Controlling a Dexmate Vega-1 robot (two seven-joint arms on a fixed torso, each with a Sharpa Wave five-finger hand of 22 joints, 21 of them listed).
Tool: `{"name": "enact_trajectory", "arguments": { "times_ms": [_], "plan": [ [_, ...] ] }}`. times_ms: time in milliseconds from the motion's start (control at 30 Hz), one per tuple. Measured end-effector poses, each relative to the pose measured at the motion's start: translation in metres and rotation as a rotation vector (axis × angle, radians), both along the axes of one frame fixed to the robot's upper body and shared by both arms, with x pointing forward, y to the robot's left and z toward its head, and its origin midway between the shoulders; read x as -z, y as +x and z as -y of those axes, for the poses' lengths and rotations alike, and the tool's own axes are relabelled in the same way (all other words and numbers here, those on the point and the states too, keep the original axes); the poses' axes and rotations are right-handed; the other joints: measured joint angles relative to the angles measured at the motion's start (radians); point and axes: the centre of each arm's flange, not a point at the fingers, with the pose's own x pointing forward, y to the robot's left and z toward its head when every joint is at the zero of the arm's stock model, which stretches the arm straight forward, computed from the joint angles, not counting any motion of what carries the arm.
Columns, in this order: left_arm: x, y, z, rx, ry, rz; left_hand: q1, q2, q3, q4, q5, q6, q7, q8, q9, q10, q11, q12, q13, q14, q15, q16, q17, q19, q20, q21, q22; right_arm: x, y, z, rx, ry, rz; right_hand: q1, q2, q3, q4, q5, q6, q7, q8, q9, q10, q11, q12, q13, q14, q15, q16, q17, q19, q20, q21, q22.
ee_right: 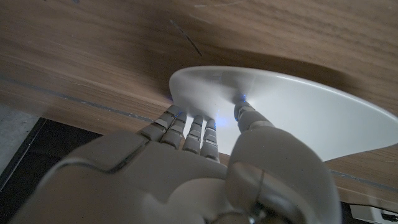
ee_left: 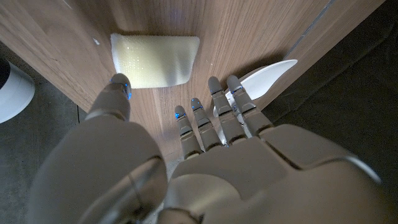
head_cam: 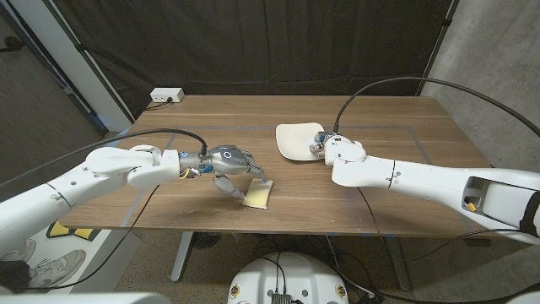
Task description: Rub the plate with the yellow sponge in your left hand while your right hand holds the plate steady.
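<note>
You are working at a wooden table (head_cam: 253, 114) with dark walnut-toned planks and faint rectangular outlines marked on its top. A black curtain (head_cam: 278, 42) hangs behind the table across the back of the room. A white power strip (head_cam: 166, 95) sits at the far left corner of the tabletop. To the right you have a grey concrete wall (head_cam: 498, 59). A pale upright post (head_cam: 76, 51) leans at the left. The floor (head_cam: 169, 245) below is grey carpet. Lighting is even.
</note>
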Motion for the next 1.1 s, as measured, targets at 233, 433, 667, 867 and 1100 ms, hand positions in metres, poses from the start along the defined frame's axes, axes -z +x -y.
{"name": "enact_trajectory", "arguments": {
  "times_ms": [233, 433, 667, 867, 1100],
  "plan": [
    [0.008, 0.003, 0.004, 0.011, 0.040, 0.025, 0.008, 0.008, -0.004, 0.004, 0.000, -0.009, -0.001, -0.010, 0.000, 0.000, 0.000, -0.007, 0.000, 0.013, -0.002, 0.000, 0.005, 0.008, 0.000, 0.011, 0.000, 0.000, 0.001, 0.000, -0.002, 0.007, -0.001, 0.000, 0.000, -0.007, 0.001, 0.000, 0.000, 0.000, 0.000, 0.000, -0.002, 0.001, 0.000, 0.001, 0.000, 0.000, 0.000, 0.000, 0.001, -0.001, 0.002, -0.001],
    [0.014, 0.006, 0.006, 0.015, 0.065, 0.041, 0.008, 0.008, -0.004, 0.004, 0.000, -0.013, 0.002, -0.013, 0.000, 0.000, 0.000, -0.007, 0.000, 0.013, -0.002, 0.000, 0.009, 0.008, 0.000, 0.014, 0.000, 0.001, 0.001, 0.000, -0.002, 0.009, -0.002, 0.000, 0.000, -0.007, 0.001, 0.000, 0.000, 0.000, 0.000, 0.000, -0.002, 0.001, 0.000, 0.001, 0.000, 0.000, 0.000, 0.000, 0.002, -0.002, 0.006, -0.001],
    [0.022, 0.011, 0.007, 0.012, 0.086, 0.054, 0.011, 0.011, -0.007, 0.007, 0.000, -0.013, 0.002, -0.013, 0.000, 0.004, -0.003, -0.007, 0.000, 0.022, -0.003, 0.006, 0.013, 0.013, -0.005, 0.017, 0.000, 0.001, 0.001, 0.000, -0.003, 0.012, -0.003, 0.000, 0.000, -0.012, -0.004, 0.000, 0.000, 0.000, 0.000, 0.000, 0.000, 0.004, 0.000, 0.000, 0.000, 0.000, 0.005, 0.000, 0.002, -0.002, 0.006, -0.001],
    [0.028, 0.014, 0.008, 0.015, 0.096, 0.068, 0.019, 0.020, -0.007, 0.007, 0.007, -0.013, 0.002, -0.017, 0.005, 0.004, -0.003, -0.007, 0.000, 0.022, -0.003, 0.007, 0.014, 0.022, -0.008, 0.021, -0.003, 0.001, 0.001, 0.000, -0.004, 0.013, -0.001, 0.000, 0.000, -0.012, -0.004, 0.000, 0.000, 0.000, 0.000, 0.000, 0.003, 0.006, 0.004, 0.000, 0.000, 0.000, 0.006, 0.000, 0.002, -0.002, 0.006, -0.001],
    [0.034, 0.016, 0.009, 0.022, 0.104, 0.090, 0.019, 0.020, -0.011, 0.012, 0.007, -0.013, 0.002, -0.017, 0.005, 0.004, -0.003, -0.013, 0.000, 0.024, -0.002, 0.007, 0.019, 0.031, -0.012, 0.028, -0.003, 0.001, 0.001, 0.000, -0.005, 0.016, 0.000, 0.000, 0.000, -0.012, -0.004, 0.000, 0.000, 0.000, 0.000, 0.000, 0.003, 0.006, 0.005, 0.001, 0.000, 0.000, 0.006, 0.000, 0.002, -0.002, 0.006, 0.000]
  ]
}}
